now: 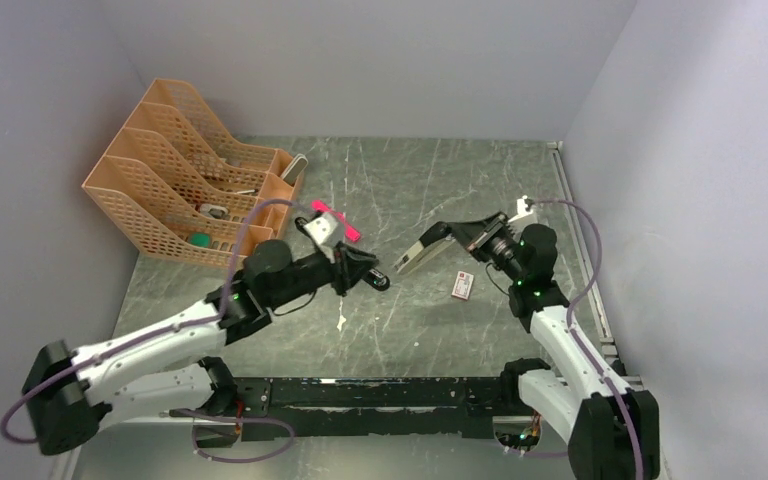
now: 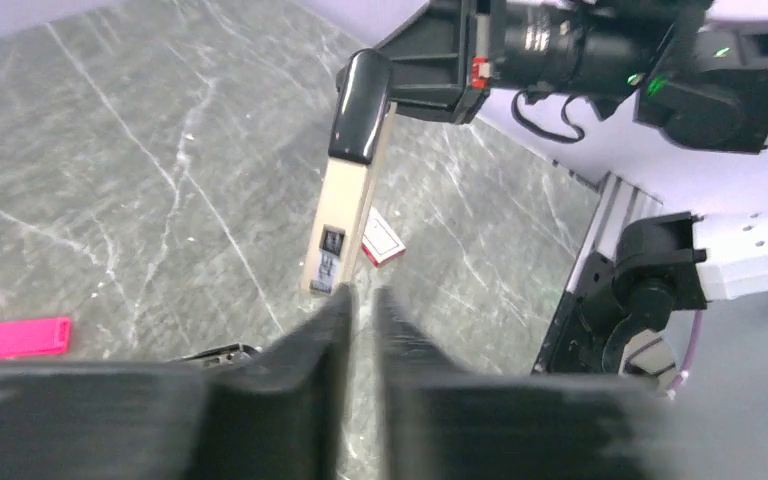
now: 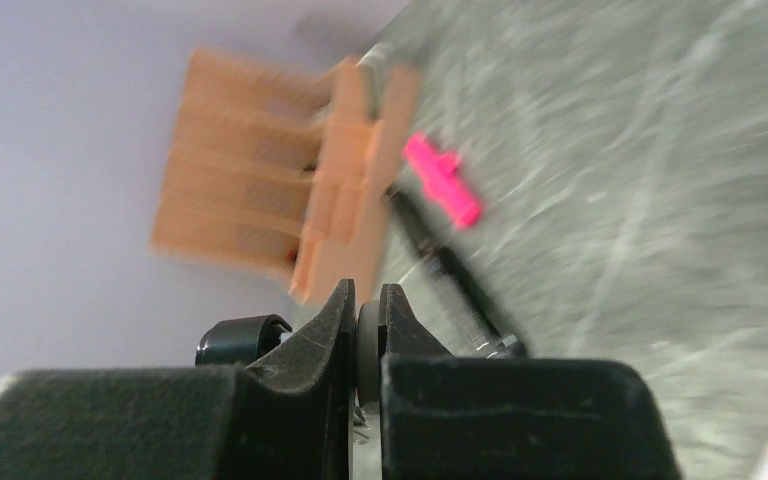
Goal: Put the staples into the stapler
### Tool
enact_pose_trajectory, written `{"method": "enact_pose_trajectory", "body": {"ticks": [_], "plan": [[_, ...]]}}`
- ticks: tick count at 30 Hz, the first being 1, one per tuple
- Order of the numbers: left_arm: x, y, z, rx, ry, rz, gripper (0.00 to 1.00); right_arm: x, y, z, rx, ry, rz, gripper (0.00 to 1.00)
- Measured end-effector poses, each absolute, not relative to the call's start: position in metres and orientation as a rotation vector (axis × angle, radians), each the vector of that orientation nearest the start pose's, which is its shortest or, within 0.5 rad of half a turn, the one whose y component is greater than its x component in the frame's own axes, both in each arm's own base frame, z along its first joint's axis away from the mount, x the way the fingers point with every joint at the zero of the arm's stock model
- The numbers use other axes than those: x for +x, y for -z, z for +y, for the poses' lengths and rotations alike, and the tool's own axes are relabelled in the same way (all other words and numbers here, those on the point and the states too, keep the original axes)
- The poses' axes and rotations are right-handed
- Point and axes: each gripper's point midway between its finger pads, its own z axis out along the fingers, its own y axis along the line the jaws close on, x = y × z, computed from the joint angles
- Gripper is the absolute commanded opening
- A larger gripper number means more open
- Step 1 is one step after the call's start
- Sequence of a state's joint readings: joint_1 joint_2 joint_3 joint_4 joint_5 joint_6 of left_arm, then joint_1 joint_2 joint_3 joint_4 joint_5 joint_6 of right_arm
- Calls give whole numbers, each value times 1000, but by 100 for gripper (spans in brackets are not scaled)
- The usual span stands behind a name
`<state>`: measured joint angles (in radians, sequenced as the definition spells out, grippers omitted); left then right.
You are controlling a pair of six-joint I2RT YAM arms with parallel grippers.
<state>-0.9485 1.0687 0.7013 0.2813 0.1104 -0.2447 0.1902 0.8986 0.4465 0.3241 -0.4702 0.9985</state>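
Right end effector [image 3: 368, 300] is clamped on the stapler [image 2: 345, 200], lifted off the tabletop [image 2: 110, 150]. Left end effector [image 2: 362, 298] looks nearly closed, can't tell if it's gripping anything.

Soft, even light fills the overhead view; shadows on the table [image 1: 440, 190] are faint, with no glare. The left wrist view is sharp apart from its own blurred fingers [image 2: 300, 390] at 6 o'clock. The right wrist view is smeared throughout, the orange rack [image 3: 260, 190] at 10 o'clock soft-edged.
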Motion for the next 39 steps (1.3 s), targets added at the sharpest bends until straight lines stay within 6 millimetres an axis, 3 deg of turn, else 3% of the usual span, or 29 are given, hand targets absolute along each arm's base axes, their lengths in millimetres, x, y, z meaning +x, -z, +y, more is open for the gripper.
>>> {"method": "enact_pose_trajectory", "body": {"ticks": [3,5,10,15,20,22,25,34,39], "plan": [[194,-263,-304,601,984,1573,10,312,-197,128,514,-1085,1817,0],[191,-262,-295,567,989,1570,14,315,-190,123,537,-1054,1832,0],[190,-237,-291,550,975,1644,43,318,-195,124,511,-1045,1838,0],[200,-228,-306,592,945,1695,60,321,-204,122,463,-1007,1844,0],[222,-255,-348,708,932,1657,79,321,-207,125,405,-988,1873,0],[231,-270,-367,752,935,1619,81,318,-204,126,386,-986,1893,0],[241,-274,-389,817,936,1595,83,314,-199,129,362,-988,1921,0],[256,-235,-431,981,933,1644,81,307,-200,137,299,-1029,1945,0],[259,-225,-446,1022,956,1654,65,304,-201,140,281,-1045,1949,0]]}}
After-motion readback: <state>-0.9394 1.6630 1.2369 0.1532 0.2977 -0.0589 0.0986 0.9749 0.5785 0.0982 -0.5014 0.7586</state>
